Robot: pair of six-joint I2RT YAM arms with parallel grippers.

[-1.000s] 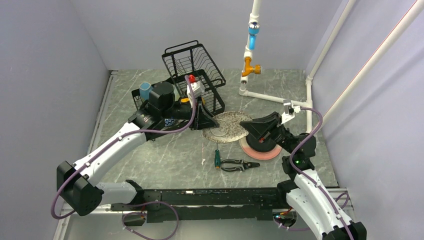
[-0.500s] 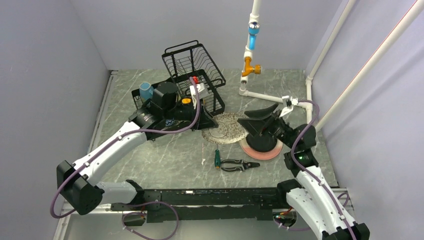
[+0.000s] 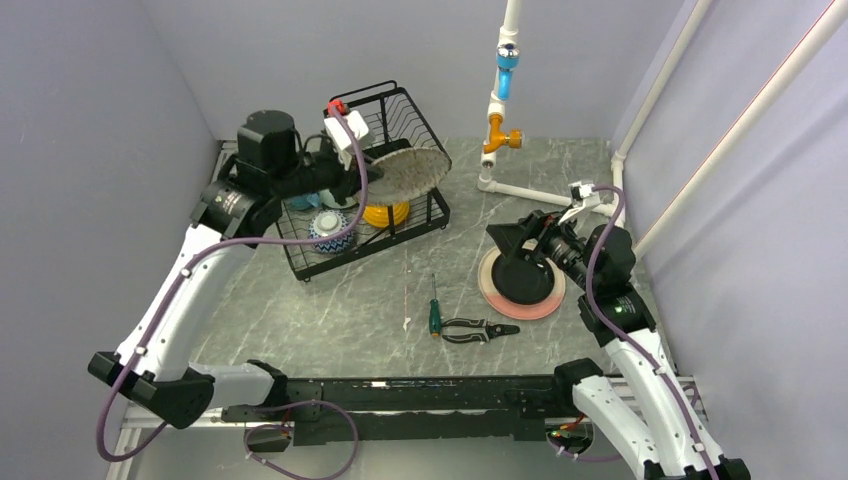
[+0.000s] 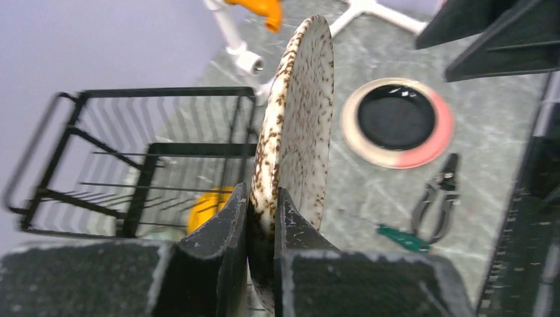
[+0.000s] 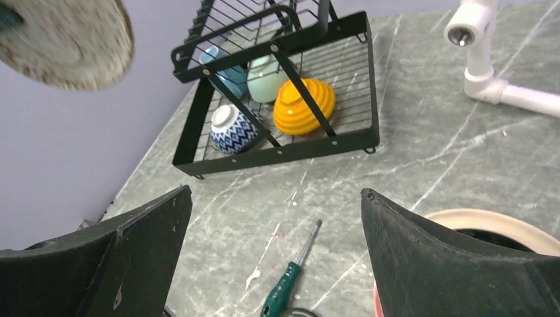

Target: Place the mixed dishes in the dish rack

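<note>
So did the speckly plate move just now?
Yes. The speckled grey plate left the table beside the pink-cream plate and now hangs over the dish rack, pinched in the left end effector.

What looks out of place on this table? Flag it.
A green-handled screwdriver and black pliers lie on the table near the black plate. They are tools among dishes, so not rack items. Nothing looks spilled or broken.

A green-handled screwdriver (image 3: 435,318) lies beside black pliers (image 3: 480,329) on the table (image 3: 340,310).
</note>
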